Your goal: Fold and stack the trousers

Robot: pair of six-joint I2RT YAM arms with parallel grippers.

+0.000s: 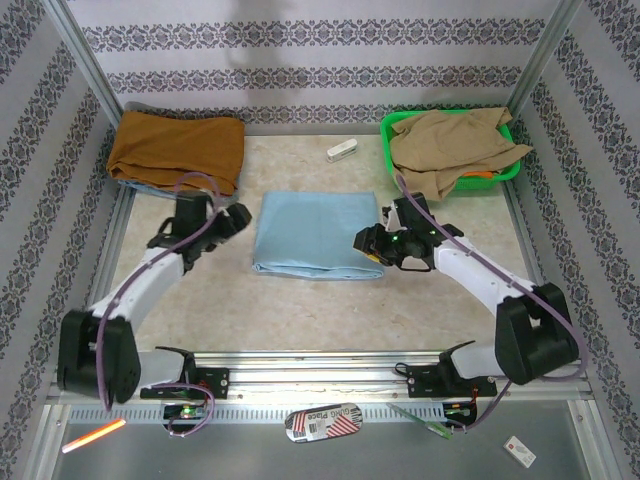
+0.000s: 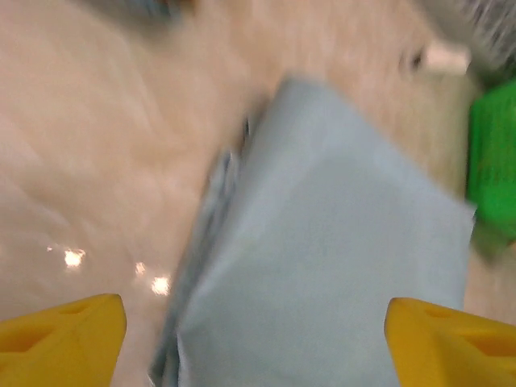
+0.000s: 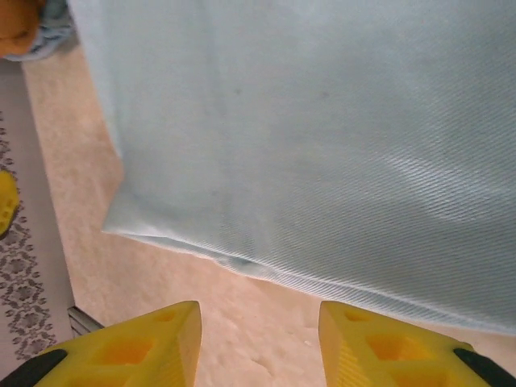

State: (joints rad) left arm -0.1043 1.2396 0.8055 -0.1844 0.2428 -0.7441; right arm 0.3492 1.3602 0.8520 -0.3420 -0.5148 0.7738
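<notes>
The pale sky-blue trousers lie folded into a flat rectangle in the middle of the table. My left gripper hovers just off their left edge, open, its yellow fingers wide apart over the cloth, nothing between them. My right gripper sits at the right edge of the fold, near its front corner. It is open, with bare table between its yellow fingertips and the folded hem just beyond them.
A rust-orange garment lies on a pile at the back left. A green basket at the back right holds a tan garment. A small white object rests behind the trousers. Patterned walls enclose the table.
</notes>
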